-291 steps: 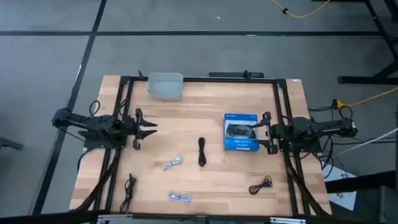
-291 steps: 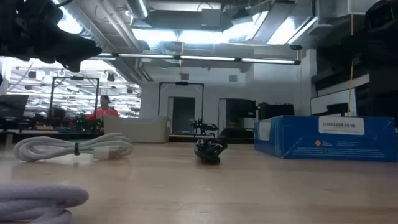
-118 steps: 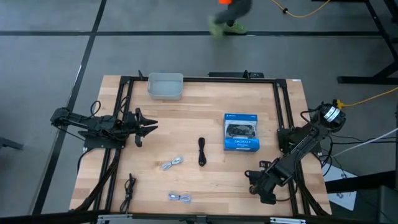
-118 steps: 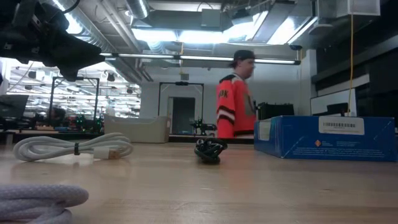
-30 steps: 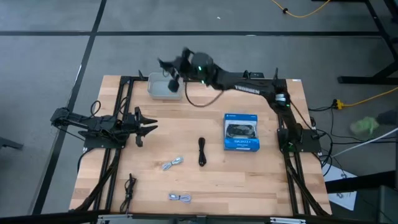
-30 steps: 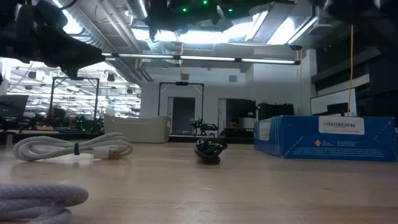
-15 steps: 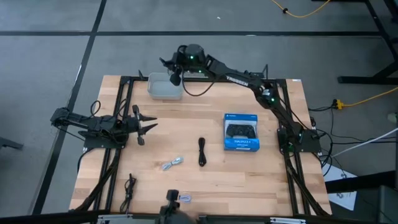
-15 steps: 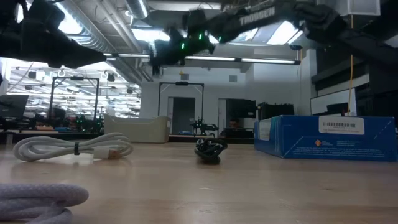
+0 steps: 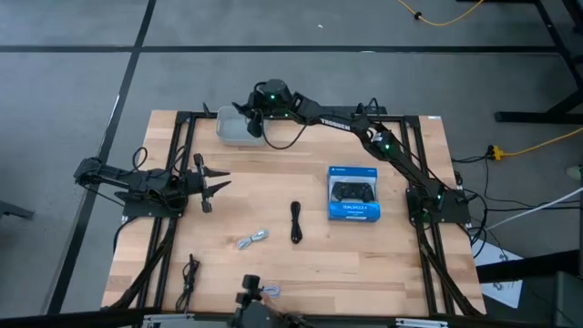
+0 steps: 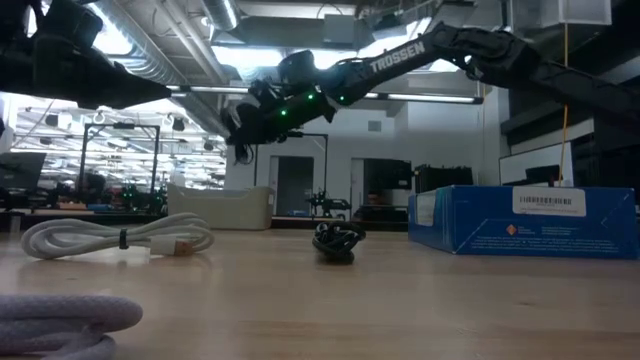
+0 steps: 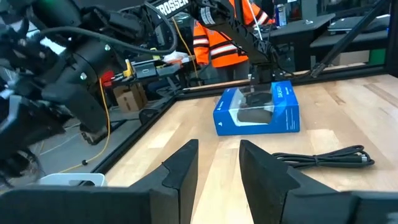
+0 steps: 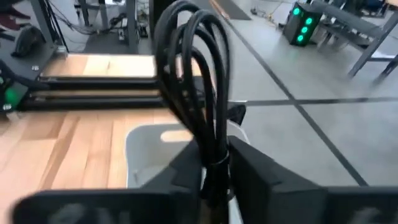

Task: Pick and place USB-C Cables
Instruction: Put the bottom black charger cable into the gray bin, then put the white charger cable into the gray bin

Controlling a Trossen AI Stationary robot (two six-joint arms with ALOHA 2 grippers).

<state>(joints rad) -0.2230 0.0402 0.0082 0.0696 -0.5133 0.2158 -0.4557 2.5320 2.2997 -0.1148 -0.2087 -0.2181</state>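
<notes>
My right gripper (image 9: 246, 120) reaches over the grey bin (image 9: 239, 135) at the table's far edge and is shut on a black USB-C cable bundle (image 12: 196, 81). In the low view it (image 10: 240, 135) hangs above the bin (image 10: 220, 208). A second black cable (image 9: 295, 221) lies mid-table. One silvery cable (image 9: 252, 240) lies left of it, and another (image 9: 267, 290) lies near the front edge. A third black cable (image 9: 189, 273) lies at the near left. My left gripper (image 9: 217, 187) waits open at the left, its fingers apart in its own view (image 11: 217, 168). My right gripper pinches the black bundle between its two fingers (image 12: 180, 177) at the bundle's bound end (image 12: 214, 163). The loops (image 12: 186, 56) stick out ahead of the fingertips. The fingers slant down toward the bin from the table's right. The bundle is lifted clear, over the bin's opening.
The flat blue controller box (image 9: 353, 193) lies right of centre, under the right arm's reach. Black frame rails (image 9: 182, 155) run along the left, right and far sides of the table. A yellow cord (image 9: 437, 16) lies on the floor beyond the table. Bare wood stretches between the cables.
My right gripper has moved from the table's right side toward the grey bin, carrying the black cable bundle along. It now hangs right over the bin. A dark object has appeared at the near edge.
</notes>
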